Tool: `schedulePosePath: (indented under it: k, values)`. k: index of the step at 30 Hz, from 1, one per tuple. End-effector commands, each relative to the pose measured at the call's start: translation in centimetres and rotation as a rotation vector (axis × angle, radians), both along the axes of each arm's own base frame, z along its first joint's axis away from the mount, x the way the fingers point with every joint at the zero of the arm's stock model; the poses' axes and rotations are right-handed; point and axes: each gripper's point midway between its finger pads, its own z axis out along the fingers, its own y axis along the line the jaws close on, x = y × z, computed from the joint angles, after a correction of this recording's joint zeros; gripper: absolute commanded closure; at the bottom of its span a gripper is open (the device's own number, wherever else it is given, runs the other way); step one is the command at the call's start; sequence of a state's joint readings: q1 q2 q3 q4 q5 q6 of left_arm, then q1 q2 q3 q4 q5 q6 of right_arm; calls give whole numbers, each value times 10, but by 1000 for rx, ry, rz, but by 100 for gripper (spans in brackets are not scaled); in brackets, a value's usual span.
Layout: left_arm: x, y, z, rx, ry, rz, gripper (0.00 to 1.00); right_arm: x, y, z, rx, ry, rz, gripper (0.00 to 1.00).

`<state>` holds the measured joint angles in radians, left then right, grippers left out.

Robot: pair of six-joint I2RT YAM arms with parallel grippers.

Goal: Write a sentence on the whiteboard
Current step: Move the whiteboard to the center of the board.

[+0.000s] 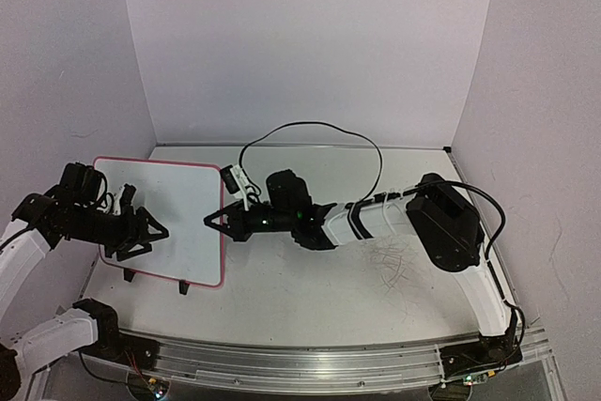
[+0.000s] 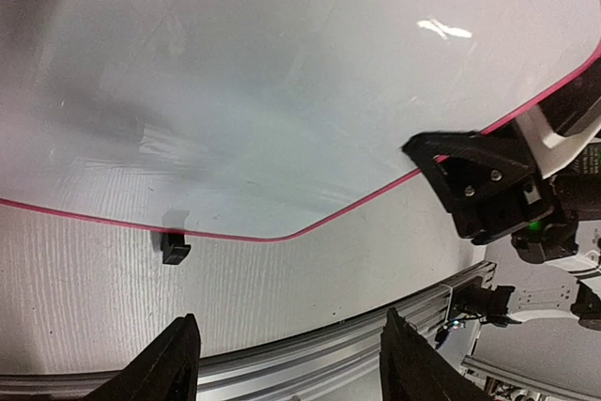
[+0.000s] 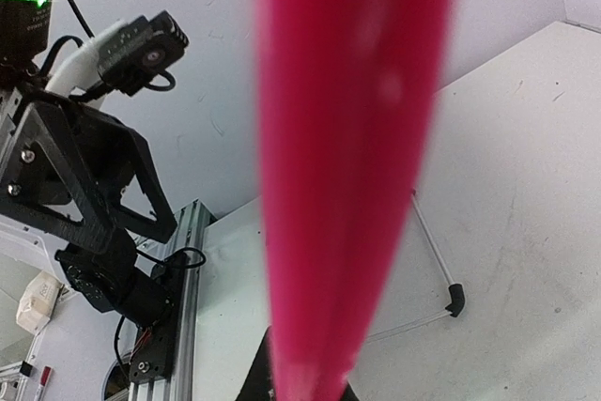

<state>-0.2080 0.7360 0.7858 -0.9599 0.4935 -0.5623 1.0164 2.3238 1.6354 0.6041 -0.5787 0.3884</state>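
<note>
Right hand [image 1: 214, 221] pinching whiteboard [image 1: 188, 194] pink edge; left hand [image 1: 148, 237] spread wide above it; clip foot [image 2: 174, 248] beneath.

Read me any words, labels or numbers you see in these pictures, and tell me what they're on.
None readable.
The whiteboard is blank in the top and left wrist views.
Thin scribbles on the table to its right form no letters.
</note>
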Motion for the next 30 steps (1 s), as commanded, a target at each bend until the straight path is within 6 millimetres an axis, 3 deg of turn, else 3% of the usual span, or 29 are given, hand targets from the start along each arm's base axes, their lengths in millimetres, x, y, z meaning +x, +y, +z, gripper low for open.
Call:
schedulePosePath:
  k: [1, 11, 20, 25, 30]
  values:
    - [5, 6, -13, 48, 21, 73, 34, 88, -34, -12, -40, -98, -193, 100]
    - [34, -62, -61, 131, -10, 3, 31, 122, -67, -19, -65, -102, -118, 100]
    - [76, -91, -107, 313, -58, -87, 32, 127, -84, -25, -84, -86, -58, 100]
    - [92, -108, -122, 321, -95, -124, 44, 128, -89, -24, -84, -76, -43, 100]
    - [106, -107, -134, 416, -137, -120, 57, 127, -90, -19, -81, -76, -31, 100]
